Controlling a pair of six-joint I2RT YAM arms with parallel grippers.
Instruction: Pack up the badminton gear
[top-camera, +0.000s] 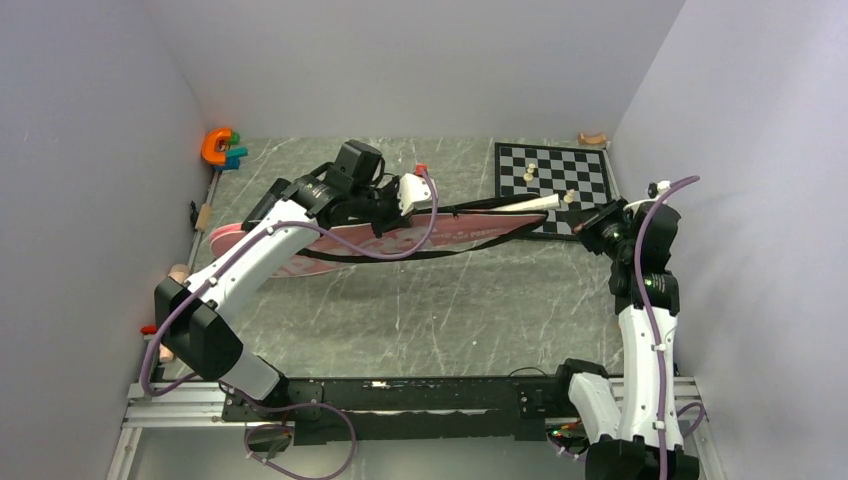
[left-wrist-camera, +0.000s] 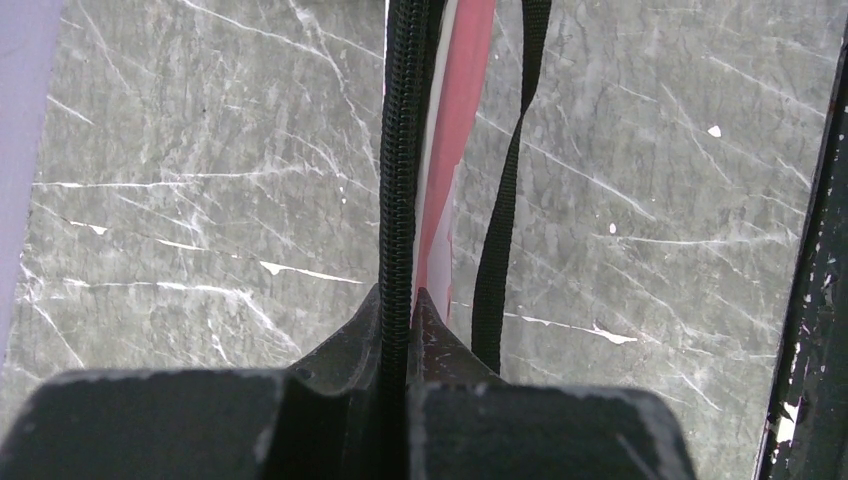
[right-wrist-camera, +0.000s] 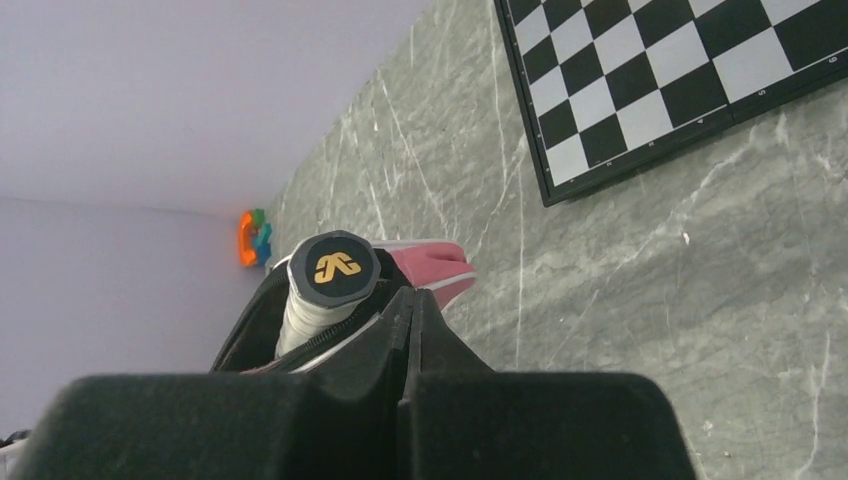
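Note:
The long pink racket bag (top-camera: 300, 255) stretches in the air above the table from left to right, and its black strap (top-camera: 470, 246) trails along the near side. My left gripper (top-camera: 385, 213) hangs over the bag's middle. In the left wrist view this gripper (left-wrist-camera: 400, 295) is shut on the bag's black zipper edge (left-wrist-camera: 402, 150), with pink fabric (left-wrist-camera: 465, 100) and the strap (left-wrist-camera: 508, 180) beside it. A white racket handle (top-camera: 530, 203) pokes out of the bag's right end; its dark cap (right-wrist-camera: 333, 268) bears a gold logo. My right gripper (right-wrist-camera: 412, 292) is shut, tips just off the bag's right end.
A black-and-white chessboard (top-camera: 555, 175) with pale pieces (top-camera: 530, 172) sits at the back right, just behind the bag's end. An orange and teal toy (top-camera: 222, 147) rests in the back left corner. Walls close in on both sides. The black base rail (top-camera: 420, 395) runs along the near edge.

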